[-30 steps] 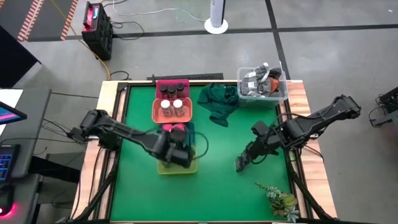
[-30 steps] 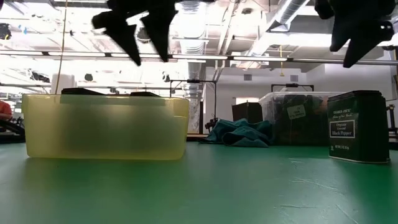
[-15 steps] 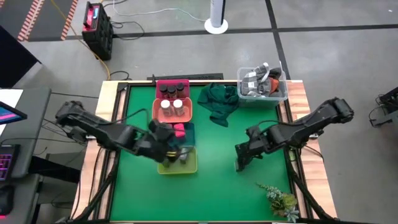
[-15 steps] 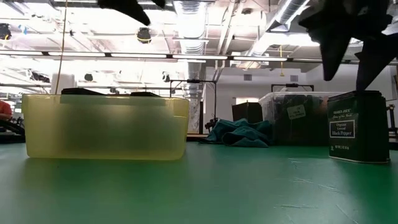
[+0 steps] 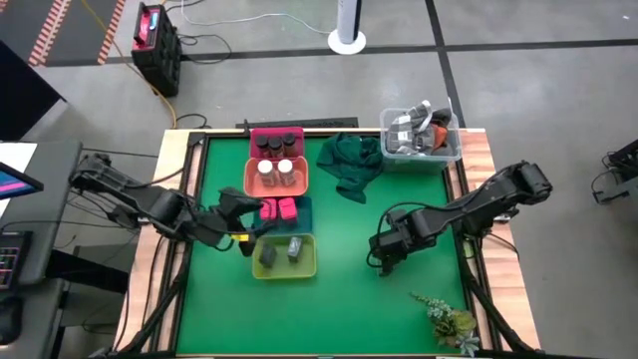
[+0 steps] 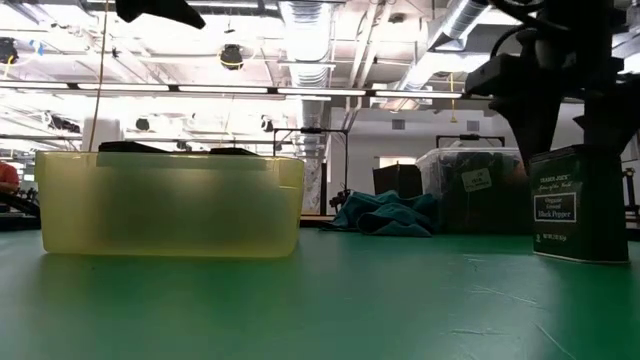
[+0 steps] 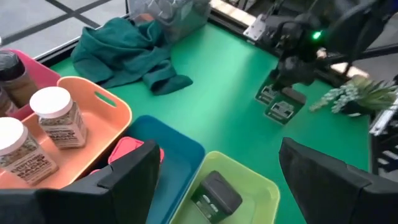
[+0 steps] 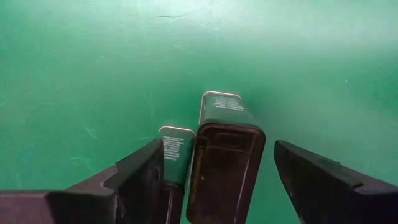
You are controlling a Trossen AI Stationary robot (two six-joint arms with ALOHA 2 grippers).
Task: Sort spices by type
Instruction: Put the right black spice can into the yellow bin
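Two dark grey boxes [image 8: 225,149] [image 8: 175,154] stand upright side by side on the green mat, right of centre; one shows in the low view [image 6: 575,205]. My right gripper [image 5: 384,249] hangs open just above them, pointing down, a finger [image 8: 134,177] on either side. My left gripper [image 5: 237,212] is open, raised near the table's left side beside the trays. The yellow-green tray [image 5: 307,267] holds two dark boxes [image 7: 214,194]. The blue tray [image 5: 303,205] holds pink-red packets [image 5: 279,209], the orange tray [image 7: 112,118] white-capped jars [image 7: 57,115], and the pink tray [image 5: 276,132] dark jars [image 5: 276,144].
A dark green cloth [image 5: 349,165] lies crumpled at the far middle. A clear bin [image 5: 421,135] of odds and ends stands at the far right corner. A small plant [image 5: 449,321] sits near the right front edge. Bare mat lies between the trays and the boxes.
My left gripper has drawn back from over the yellow-green tray toward the table's left edge, rising and tipping up toward level; the two boxes in that tray now show. My right gripper has sunk toward the standing boxes, shifted slightly left and rolled about its axis, staying open.
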